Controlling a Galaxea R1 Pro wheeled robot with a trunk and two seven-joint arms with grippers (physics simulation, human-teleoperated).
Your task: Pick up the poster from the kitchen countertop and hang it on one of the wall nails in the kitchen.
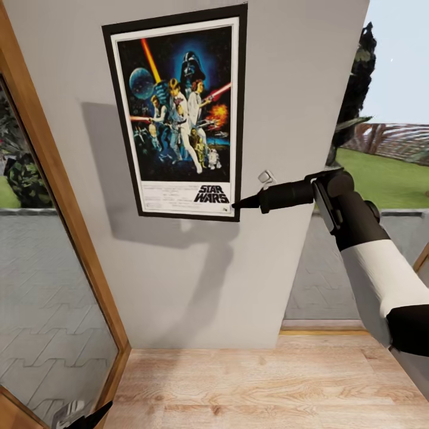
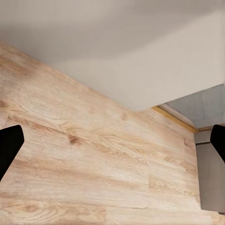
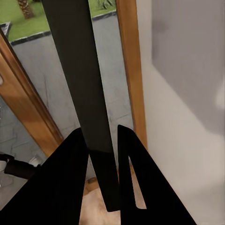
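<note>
One poster (image 1: 179,110) upright against wall (image 1: 286,89), right gripper (image 1: 238,205) pinching corner

Right arm raised and pinching, left arm hanging low

The right arm reaches up and across from the lower right of the head view, white forearm leading into a black wrist, with the right gripper (image 1: 241,204) pointing toward the robot's left. Its fingers (image 3: 70,187) are closed tight on the black edge of the poster (image 1: 179,113), at the lower right corner of the frame; in the right wrist view the dark edge runs straight out from between the two fingers. The left gripper (image 1: 89,417) sits low at the bottom edge of the head view. In the left wrist view its fingertips (image 2: 9,145) stand wide apart, nothing between them, aimed downward.
</note>
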